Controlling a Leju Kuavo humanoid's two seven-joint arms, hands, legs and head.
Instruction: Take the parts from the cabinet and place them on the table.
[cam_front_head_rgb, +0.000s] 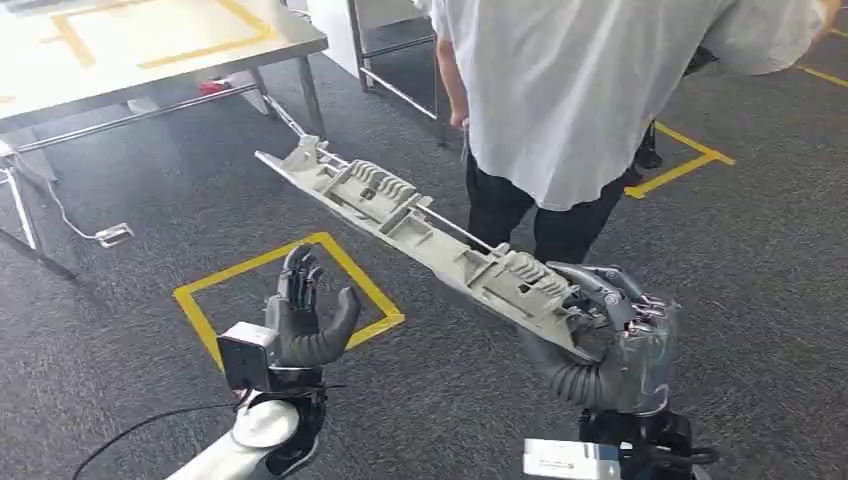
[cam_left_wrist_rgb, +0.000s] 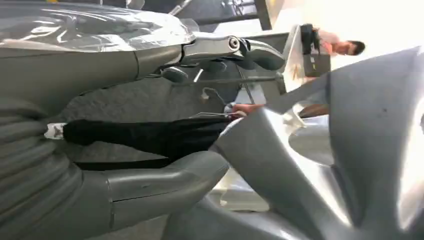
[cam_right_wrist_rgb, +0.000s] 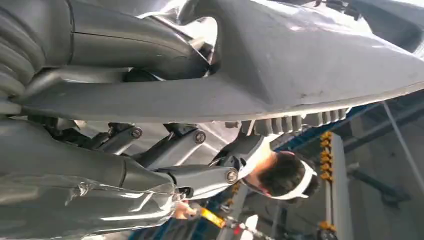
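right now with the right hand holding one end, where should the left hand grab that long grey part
Judging by its pose, the far half: the long grey part is gripped at its near end by the right hand, leaving the rest hanging unsupported. The open left hand could come from below and cup the flat underside.

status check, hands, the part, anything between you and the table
Right hand grips long grey part at its near end, held over the carpet. Left hand open, empty. Person stands close ahead, right of table.

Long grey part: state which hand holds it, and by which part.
The right hand grips the long grey part at its near end; the rest juts out unsupported. The left hand holds nothing.
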